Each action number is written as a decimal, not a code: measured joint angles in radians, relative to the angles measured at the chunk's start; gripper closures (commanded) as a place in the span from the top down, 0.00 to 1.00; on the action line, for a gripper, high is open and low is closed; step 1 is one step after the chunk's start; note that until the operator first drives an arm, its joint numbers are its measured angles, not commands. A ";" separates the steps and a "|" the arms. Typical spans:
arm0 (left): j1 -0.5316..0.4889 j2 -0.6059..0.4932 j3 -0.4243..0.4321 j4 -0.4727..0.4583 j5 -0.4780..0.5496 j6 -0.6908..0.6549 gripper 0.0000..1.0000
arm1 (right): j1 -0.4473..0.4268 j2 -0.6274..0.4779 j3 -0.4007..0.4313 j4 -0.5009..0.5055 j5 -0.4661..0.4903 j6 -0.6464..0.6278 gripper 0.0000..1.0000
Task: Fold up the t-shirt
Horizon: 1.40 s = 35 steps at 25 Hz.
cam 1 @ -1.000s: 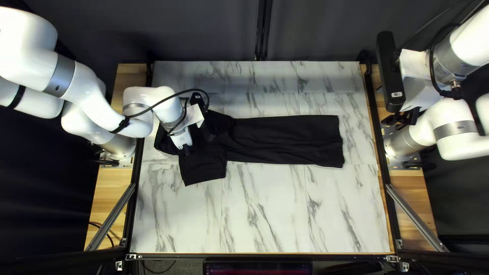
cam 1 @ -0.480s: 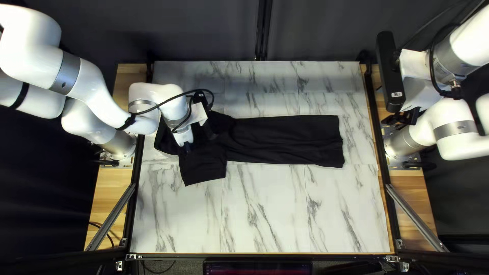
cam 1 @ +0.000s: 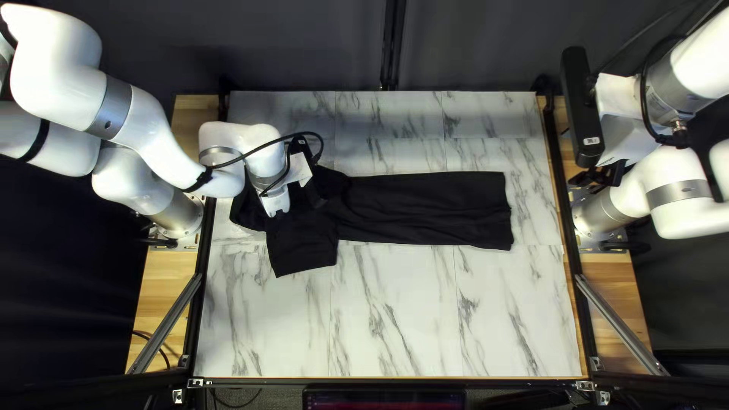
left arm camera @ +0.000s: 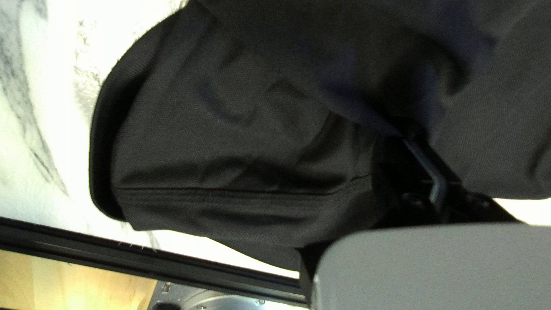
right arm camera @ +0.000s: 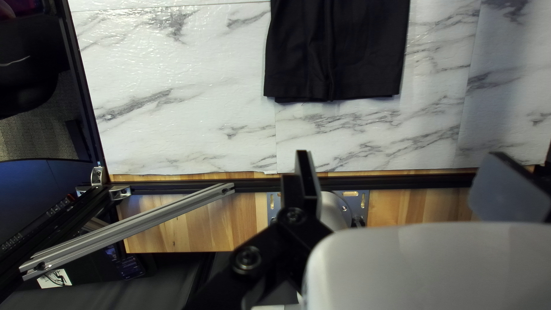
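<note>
Left gripper (left arm camera: 408,130): swung inward slightly since earlier; pinching shirt.
Right gripper (right arm camera: 402,155): spread, near table's (cam 1: 395,319) right edge.
Shirt (cam 1: 425,211): stretches from near left edge rightward; likely light, limp, best taken through both layers.

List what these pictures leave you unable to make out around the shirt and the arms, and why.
- Shirt beneath the left arm: top left view, covered by the arm.
- Whether the left gripper holds cloth: left wrist view, black on black and dim.
- The shirt's farther part: right wrist view, cut off by the edge.
- Folds underneath: top left view, hidden by the upper cloth.
- Right arm's upper part: top left view, cut off.
</note>
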 measured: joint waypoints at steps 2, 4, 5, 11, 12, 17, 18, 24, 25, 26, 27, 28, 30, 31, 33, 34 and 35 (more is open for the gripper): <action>-0.009 -0.013 0.001 -0.003 0.008 -0.008 0.00 | 0.000 0.000 0.000 0.000 0.000 0.000 1.00; -0.021 -0.027 0.004 -0.003 0.013 -0.021 0.00 | 0.000 0.000 0.000 0.000 0.000 0.000 1.00; -0.033 -0.040 0.009 -0.003 0.017 -0.035 0.00 | 0.000 0.000 0.000 0.000 0.000 0.000 1.00; -0.108 -0.130 0.042 0.032 0.046 -0.150 0.00 | 0.000 0.000 0.000 0.000 0.000 0.000 1.00; -0.126 -0.141 0.047 0.043 0.049 -0.179 0.00 | 0.000 0.000 0.000 0.000 0.000 0.000 1.00; -0.255 -0.140 0.051 0.114 0.045 -0.358 0.03 | 0.000 0.000 0.000 0.000 0.000 0.000 1.00; -0.273 -0.129 0.048 0.124 0.042 -0.381 0.13 | 0.000 0.000 0.000 0.000 0.000 0.000 1.00; -0.313 -0.095 0.034 0.154 0.038 -0.430 1.00 | 0.000 0.000 0.000 0.000 0.000 0.000 1.00; -0.307 -0.098 0.034 0.153 0.043 -0.424 1.00 | 0.000 0.000 0.000 0.000 0.000 0.000 1.00; -0.300 -0.102 0.032 0.151 0.050 -0.414 1.00 | 0.000 0.000 0.000 0.000 0.000 0.000 1.00; -0.292 -0.105 0.028 0.150 0.058 -0.405 1.00 | 0.000 0.000 0.000 0.000 0.000 0.000 1.00; -0.286 -0.107 0.024 0.150 0.064 -0.398 1.00 | 0.000 0.000 0.000 0.000 0.000 0.000 1.00; -0.267 -0.109 0.011 0.149 0.081 -0.377 1.00 | 0.000 0.000 0.000 0.000 0.000 0.000 1.00; -0.257 -0.109 0.004 0.149 0.088 -0.366 1.00 | 0.000 0.000 0.000 0.000 0.000 0.000 1.00; -0.234 -0.109 -0.008 0.148 0.100 -0.342 1.00 | 0.000 0.000 0.000 0.000 0.000 0.000 1.00; -0.220 -0.107 -0.012 0.148 0.104 -0.328 1.00 | 0.000 0.000 0.000 0.000 0.000 0.000 1.00; -0.209 -0.104 -0.015 0.147 0.105 -0.316 1.00 | 0.000 0.000 0.000 0.000 0.000 0.000 1.00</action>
